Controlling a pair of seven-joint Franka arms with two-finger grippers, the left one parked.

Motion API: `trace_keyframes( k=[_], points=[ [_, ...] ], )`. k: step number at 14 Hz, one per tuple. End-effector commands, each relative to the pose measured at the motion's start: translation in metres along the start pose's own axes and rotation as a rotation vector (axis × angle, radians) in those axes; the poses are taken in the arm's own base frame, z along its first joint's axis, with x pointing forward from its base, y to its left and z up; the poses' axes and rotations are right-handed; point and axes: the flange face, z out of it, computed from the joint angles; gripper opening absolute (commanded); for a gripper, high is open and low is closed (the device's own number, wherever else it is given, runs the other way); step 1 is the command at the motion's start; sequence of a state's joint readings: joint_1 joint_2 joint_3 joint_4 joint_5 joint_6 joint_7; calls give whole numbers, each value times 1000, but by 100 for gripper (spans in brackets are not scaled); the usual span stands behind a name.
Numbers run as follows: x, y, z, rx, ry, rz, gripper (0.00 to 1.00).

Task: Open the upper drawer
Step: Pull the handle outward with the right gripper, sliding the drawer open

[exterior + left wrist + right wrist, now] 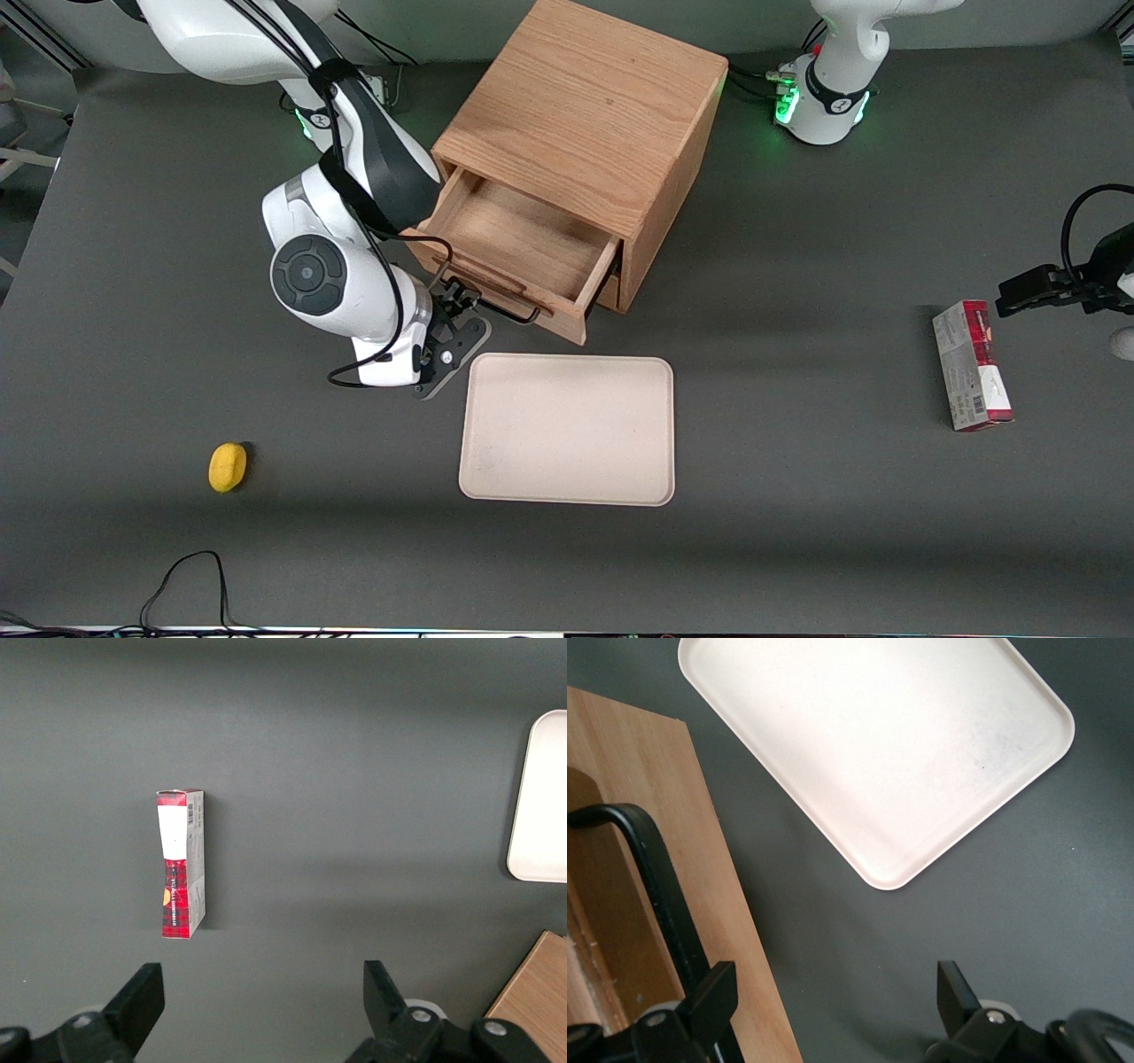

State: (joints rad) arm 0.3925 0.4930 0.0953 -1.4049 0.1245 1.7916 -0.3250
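Drawer work looks largely done from the front view: the upper drawer stands pulled well out of the wooden cabinet, its bare inside open to the camera, its front panel nearest the tray. The end effector sits just at the black bar handle, at the handle's end toward the working arm's side of the table; the handle's long axis runs along the drawer front, crosswise to the pull direction. A yellow object lies nearer the camera, and a red box toward the parked arm's end. The left wrist view shows that red box, a tray corner and a cabinet corner. In the right wrist view the end effector has its fingers spread apart, gripping nothing; the handle runs past one finger, outside the gap, against the drawer front, with the tray beside. Judging by this, any further pull would need the handle between the fingers again.
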Motion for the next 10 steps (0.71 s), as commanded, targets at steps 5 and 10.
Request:
trace_keyframes(
  k=[5, 10],
  points=[
    [13, -8, -21, -14, 40, -22, 100],
    [8, -28, -3, 1, -32, -51, 100]
  ],
)
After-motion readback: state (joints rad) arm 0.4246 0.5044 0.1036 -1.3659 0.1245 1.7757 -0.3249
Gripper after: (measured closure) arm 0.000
